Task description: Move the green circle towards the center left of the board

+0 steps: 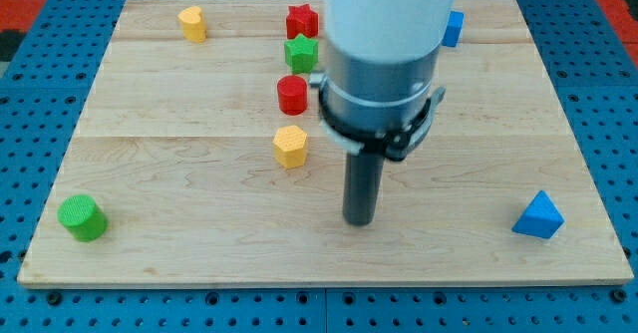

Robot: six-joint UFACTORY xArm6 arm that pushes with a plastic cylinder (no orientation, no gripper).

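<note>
The green circle stands near the bottom left corner of the wooden board. My tip rests on the board at the bottom middle, far to the right of the green circle. A yellow hexagon lies up and left of my tip. The arm's white and grey body hides part of the board's top middle.
A red circle, a green star and a red star form a column at top middle. A yellow block is at top left. A blue triangle is at bottom right. A blue block peeks out at top right.
</note>
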